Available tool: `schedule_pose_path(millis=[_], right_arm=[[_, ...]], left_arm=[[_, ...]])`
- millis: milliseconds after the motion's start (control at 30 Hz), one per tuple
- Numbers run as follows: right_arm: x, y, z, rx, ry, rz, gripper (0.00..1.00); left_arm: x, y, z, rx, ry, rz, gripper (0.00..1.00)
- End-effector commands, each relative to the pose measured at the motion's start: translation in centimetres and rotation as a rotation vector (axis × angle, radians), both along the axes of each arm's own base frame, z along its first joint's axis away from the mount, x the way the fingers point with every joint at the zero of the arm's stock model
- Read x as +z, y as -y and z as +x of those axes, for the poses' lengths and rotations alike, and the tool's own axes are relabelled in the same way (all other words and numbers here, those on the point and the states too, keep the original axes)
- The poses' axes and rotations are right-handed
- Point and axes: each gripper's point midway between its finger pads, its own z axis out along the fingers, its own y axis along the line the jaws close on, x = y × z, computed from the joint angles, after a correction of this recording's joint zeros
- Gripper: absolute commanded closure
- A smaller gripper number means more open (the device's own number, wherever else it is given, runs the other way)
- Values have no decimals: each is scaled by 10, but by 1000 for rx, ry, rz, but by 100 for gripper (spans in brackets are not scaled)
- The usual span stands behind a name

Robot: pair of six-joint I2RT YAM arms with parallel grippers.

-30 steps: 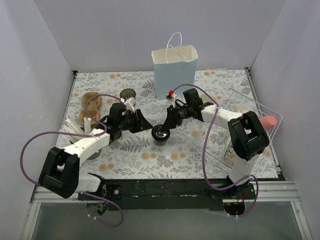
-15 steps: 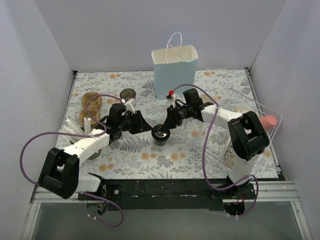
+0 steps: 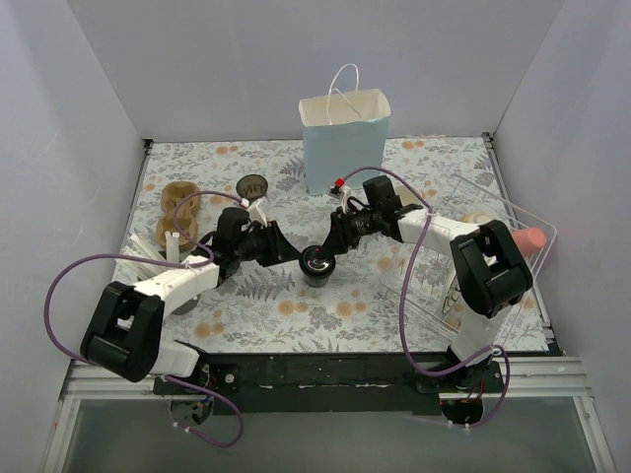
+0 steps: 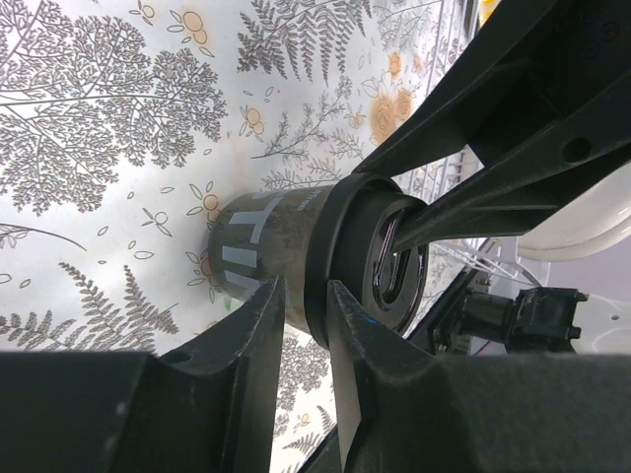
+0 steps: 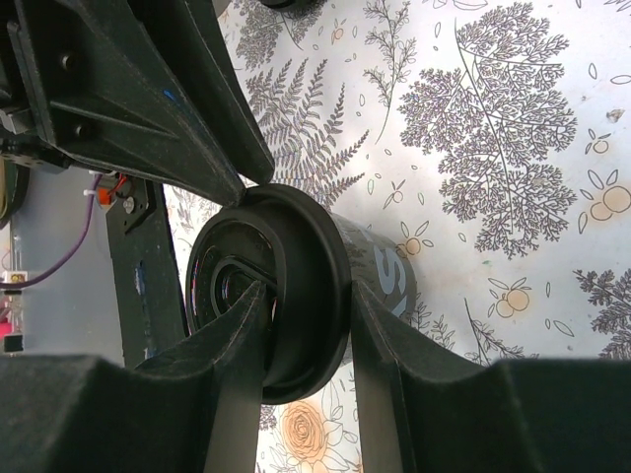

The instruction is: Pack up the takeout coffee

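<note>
The takeout coffee (image 3: 317, 264), a dark brown paper cup with a black lid, stands on the floral cloth in the middle of the table. It also shows in the left wrist view (image 4: 254, 241) and the right wrist view (image 5: 317, 246). My right gripper (image 3: 326, 250) (image 5: 311, 296) is shut on the lid's rim, one finger on the lid top and one under the rim. My left gripper (image 3: 298, 254) (image 4: 304, 291) comes from the other side; its fingertips stand a narrow gap apart with the lid's rim between them. The light-blue paper bag (image 3: 345, 138) stands upright and open at the back.
A clear plastic bin (image 3: 493, 258) holding a pink item (image 3: 532, 239) sits at the right. Brown ring-shaped items (image 3: 179, 212) and white pieces (image 3: 148, 258) lie at the left. A small dark cup (image 3: 253, 184) stands behind the left arm. White walls enclose the table.
The left arm has shifted slightly and its gripper has edged in at the cup's lid. The right gripper and the cup have stayed in place.
</note>
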Motion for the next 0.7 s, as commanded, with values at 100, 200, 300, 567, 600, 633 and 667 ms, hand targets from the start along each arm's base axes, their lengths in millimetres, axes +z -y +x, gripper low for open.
schedule_pose_path(millis=[100,200,300,567,600,633,667], right_arm=[[-108,50,-52,-90,-212,-321,67],[-114,54,-55,-106,-215,-336,68],[-116,58,-58,-114,-213,-346,68],[-102,55,-49,-123,-177,-338,68],[-98,53,-46,-131,-174,-332,68],[-93,52,-43,-136,-164,-322,68],[-90,51,-42,-139,-159,-319,68]], left_arm=[[-68,6,-48,10,-224,2,82],[-98,1,-71,21,-303,31,84],[-117,-9,-79,51,-352,87,84],[-67,-13,-43,115,-205,137,79],[-61,-13,-38,123,-194,144,78],[-42,-12,-21,141,-150,130,77],[-37,-14,-18,143,-143,142,76]])
